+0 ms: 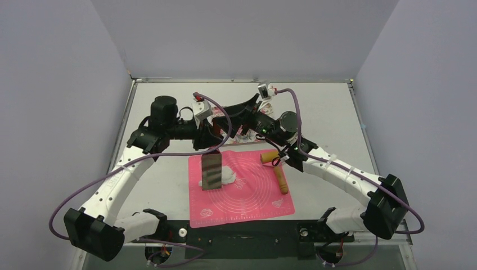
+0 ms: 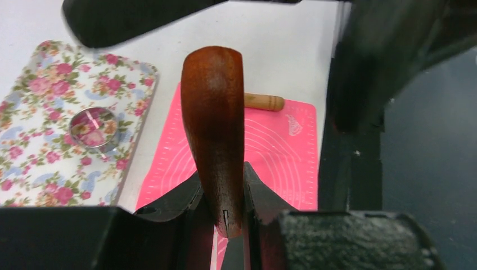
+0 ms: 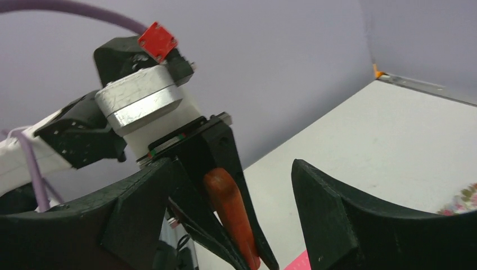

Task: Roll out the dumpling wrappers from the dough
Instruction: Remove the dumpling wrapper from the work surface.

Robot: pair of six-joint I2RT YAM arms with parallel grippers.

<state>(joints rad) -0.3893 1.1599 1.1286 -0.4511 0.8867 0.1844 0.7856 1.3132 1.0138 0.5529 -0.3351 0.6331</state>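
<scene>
On the worktop (image 1: 163, 112) the pink mat (image 1: 253, 197) carries the dough (image 1: 229, 176), just beside the scraper (image 1: 212, 170); left claw (image 2: 225, 194) clenches its wooden handle (image 2: 214, 112), right claw (image 3: 229, 166) hangs released; I'd press the blade down squarely, slowly

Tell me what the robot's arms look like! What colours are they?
The left arm and right arm are straight white tubes with chunky black joints. A purple cable loops along each one. Each arm ends in two black, pointed fingers, and a small red tag sits on the left wrist.
</scene>
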